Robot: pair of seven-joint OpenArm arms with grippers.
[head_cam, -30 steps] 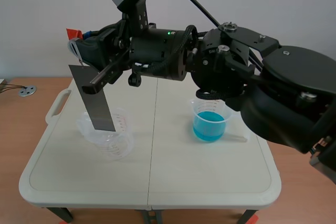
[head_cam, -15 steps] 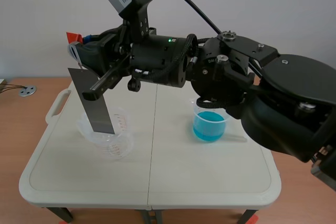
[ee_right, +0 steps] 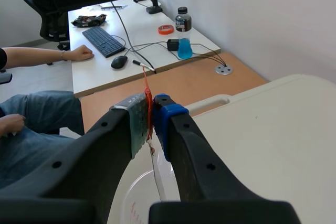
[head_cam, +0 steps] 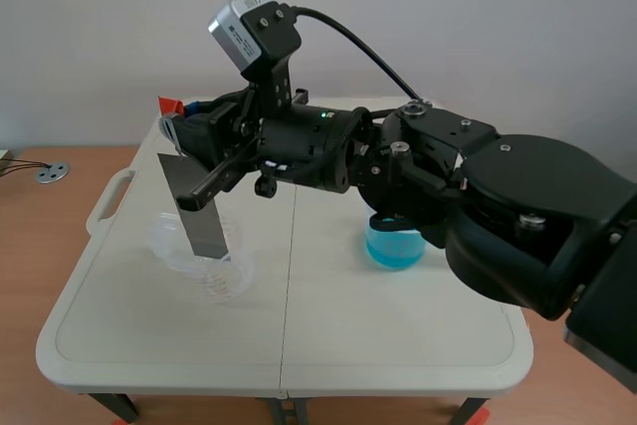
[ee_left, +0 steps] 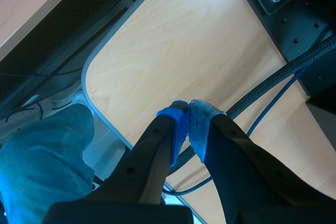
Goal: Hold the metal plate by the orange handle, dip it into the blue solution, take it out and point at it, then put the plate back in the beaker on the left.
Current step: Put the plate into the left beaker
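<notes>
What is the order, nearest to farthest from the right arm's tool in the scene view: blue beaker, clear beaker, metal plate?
1. The metal plate, hanging from the right tool.
2. The clear beaker, just below, on the table's left.
3. The blue beaker, off to the right.

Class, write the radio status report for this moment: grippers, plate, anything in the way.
Right gripper shut on orange handle. Left gripper shut, empty. Metal plate lower end inside clear beaker. No obstruction seen.
</notes>
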